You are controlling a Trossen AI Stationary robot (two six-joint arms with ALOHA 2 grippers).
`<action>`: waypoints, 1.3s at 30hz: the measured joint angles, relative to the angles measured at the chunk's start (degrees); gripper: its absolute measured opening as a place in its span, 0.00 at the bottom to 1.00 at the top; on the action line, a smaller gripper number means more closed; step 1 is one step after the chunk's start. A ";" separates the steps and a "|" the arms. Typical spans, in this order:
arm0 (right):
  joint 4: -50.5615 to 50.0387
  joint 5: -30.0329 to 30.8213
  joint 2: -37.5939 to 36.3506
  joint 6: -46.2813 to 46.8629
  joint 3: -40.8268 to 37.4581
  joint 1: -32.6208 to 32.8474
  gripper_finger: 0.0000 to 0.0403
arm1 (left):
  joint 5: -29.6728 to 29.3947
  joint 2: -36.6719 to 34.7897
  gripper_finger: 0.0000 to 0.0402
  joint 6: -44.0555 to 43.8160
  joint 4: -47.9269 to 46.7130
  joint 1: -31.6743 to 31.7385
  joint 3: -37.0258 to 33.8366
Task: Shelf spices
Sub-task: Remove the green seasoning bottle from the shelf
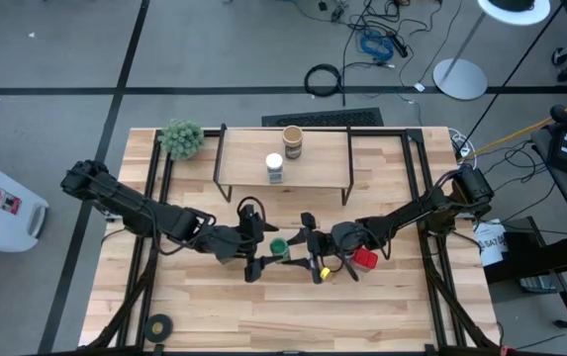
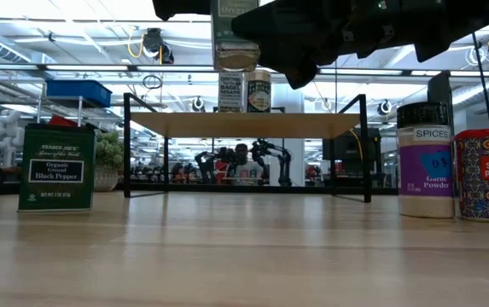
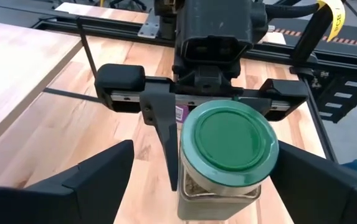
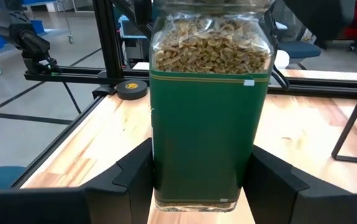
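A glass spice jar point(image 4: 209, 118) with a green label and a green lid point(image 3: 231, 137) hangs in the air over the table's middle, with my right gripper point(image 1: 301, 247) shut on it. My left gripper point(image 1: 261, 253) comes from the table's left and is open. Its fingers stand on either side of the jar's lid end, apart from it. The shelf point(image 1: 283, 183) stands at the far middle on its thin black legs. On its board stand a tan cylinder point(image 1: 292, 142) and a white-lidded jar point(image 1: 274, 168). My right gripper pinches the jar's body between its two fingers, on two opposite sides point(image 4: 159, 162) low on the green label. The fingers point(image 3: 164, 134) come about level from the table's right. The jar is roughly upright, lid up, and the low view shows it clear of the table.
A red tin point(image 1: 364, 259) sits on the table just right of my right gripper. The low view shows a black pepper tin point(image 2: 56, 166), a garlic powder jar point(image 2: 424, 160) and the red tin standing on the table. A fuzzy plant ball point(image 1: 181, 138) is far left, a tape roll point(image 1: 158, 324) near left.
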 joint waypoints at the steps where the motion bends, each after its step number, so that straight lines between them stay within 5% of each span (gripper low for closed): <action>1: -0.22 0.00 0.00 0.31 0.01 -0.09 0.47 | 0.01 0.00 0.88 0.01 -0.02 0.04 0.00; 20: -1.35 0.03 0.00 0.64 0.01 -0.44 0.47 | 2.43 -0.04 0.54 -0.14 -2.23 0.01 0.04; 39: -1.50 -0.15 0.00 0.51 0.01 -0.40 0.48 | 2.97 -0.04 0.51 -0.14 -2.47 0.03 0.04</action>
